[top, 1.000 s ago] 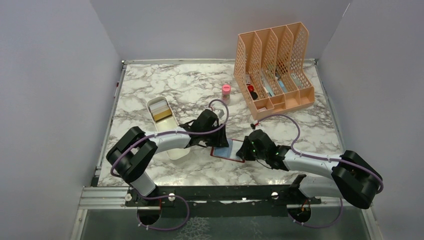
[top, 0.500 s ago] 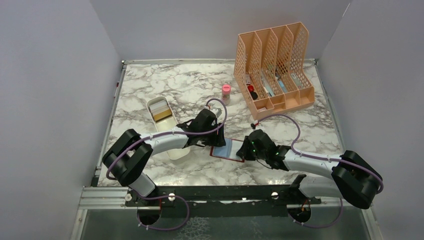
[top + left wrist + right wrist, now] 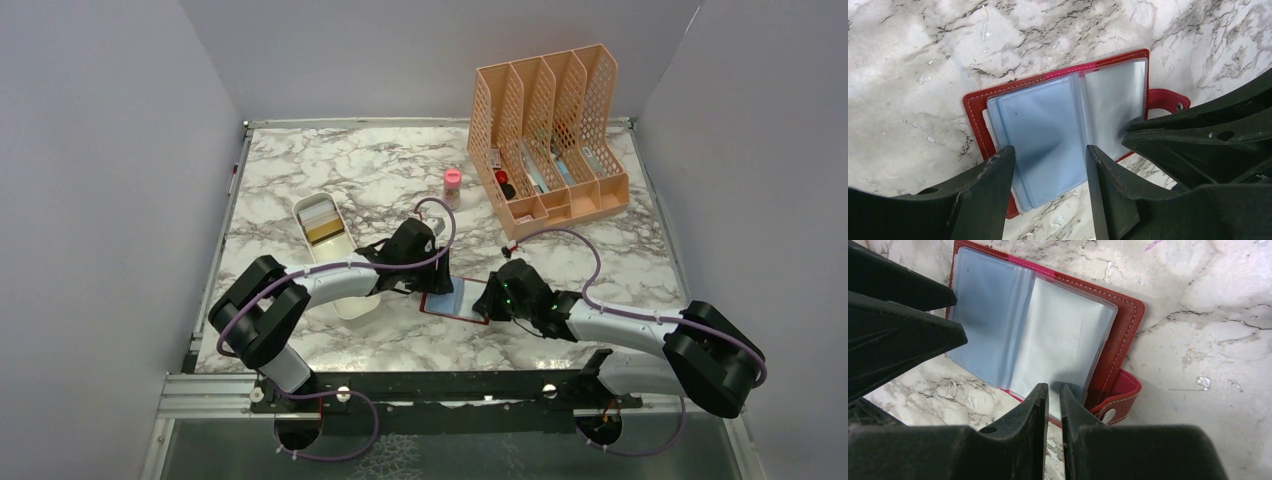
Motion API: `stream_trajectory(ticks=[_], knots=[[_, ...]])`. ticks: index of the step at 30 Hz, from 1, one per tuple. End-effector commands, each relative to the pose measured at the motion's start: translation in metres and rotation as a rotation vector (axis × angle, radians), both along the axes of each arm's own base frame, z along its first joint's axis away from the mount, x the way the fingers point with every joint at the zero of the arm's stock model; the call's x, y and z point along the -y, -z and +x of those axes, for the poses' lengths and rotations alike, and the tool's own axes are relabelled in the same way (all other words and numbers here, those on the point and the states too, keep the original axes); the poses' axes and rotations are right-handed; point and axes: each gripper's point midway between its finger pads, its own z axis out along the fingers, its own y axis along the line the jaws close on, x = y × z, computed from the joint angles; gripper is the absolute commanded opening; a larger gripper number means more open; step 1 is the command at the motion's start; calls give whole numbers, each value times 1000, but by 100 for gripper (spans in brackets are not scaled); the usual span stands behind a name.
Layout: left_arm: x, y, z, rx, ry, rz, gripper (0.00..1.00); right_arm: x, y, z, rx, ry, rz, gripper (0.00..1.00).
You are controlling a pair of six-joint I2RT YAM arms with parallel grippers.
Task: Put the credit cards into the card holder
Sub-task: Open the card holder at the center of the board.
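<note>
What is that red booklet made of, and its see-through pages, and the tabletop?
Cover: red leather or imitation, matte, with pale stitching along the edge. Pages: thin clear plastic, glossy, catching bluish reflections. Tabletop: marble-patterned and smooth; real stone or printed laminate, I cannot tell.

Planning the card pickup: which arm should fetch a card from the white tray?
Left. The left gripper is open and empty, and the white tray lies beside that arm. The right gripper looks pinched on the card holder.

Card holder [image 3: 1043, 115] seemingly tight in right tool [image 3: 1053, 390] only.
</note>
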Motion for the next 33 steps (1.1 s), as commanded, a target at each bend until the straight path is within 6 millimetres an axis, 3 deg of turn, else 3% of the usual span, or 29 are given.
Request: stream_trajectory(ticks=[1,20,33], knots=[[3,3,0,-11,12,-11,58,3,2,0,8,2,3,20],[22,-24,-13,-45,53,-159,57,2,7,-2,-1,-1,9,19],[-7,-7,1,18,-27,6,61,2,5,-3,3,-5,16,20]])
